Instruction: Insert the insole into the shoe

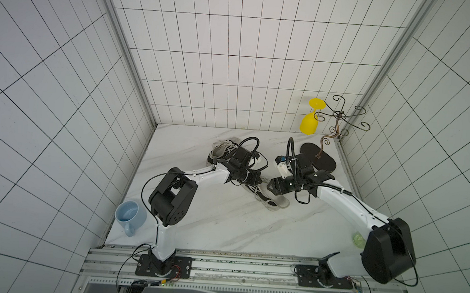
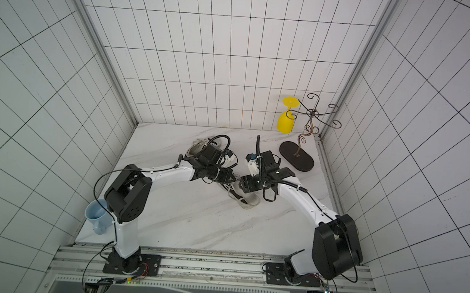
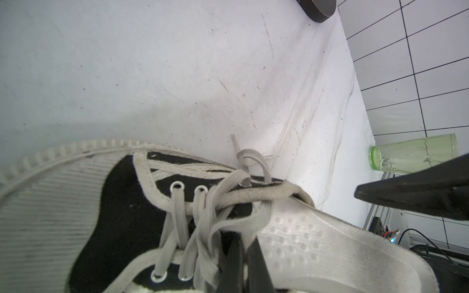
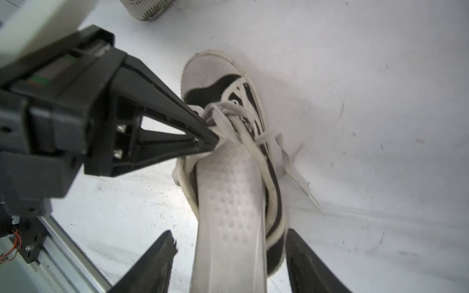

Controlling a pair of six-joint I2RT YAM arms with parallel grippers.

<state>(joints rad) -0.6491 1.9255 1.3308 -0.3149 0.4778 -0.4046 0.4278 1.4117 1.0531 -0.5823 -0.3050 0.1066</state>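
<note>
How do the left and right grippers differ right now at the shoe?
The left gripper is shut, pinching the shoe at its laces; the right gripper is open, gripping nothing. Left sits mid-shoe; right straddles the heel end, where the insole sticks out. Both point at the same shoe.

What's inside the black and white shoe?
The white insole, partway in, its back end sticking out of the shoe. Its front is hidden under the laces.

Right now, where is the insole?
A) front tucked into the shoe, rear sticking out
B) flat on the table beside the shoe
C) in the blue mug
A: the insole runs under the laces of the shoe, its rear rising out between the open jaws of the right gripper.
</note>
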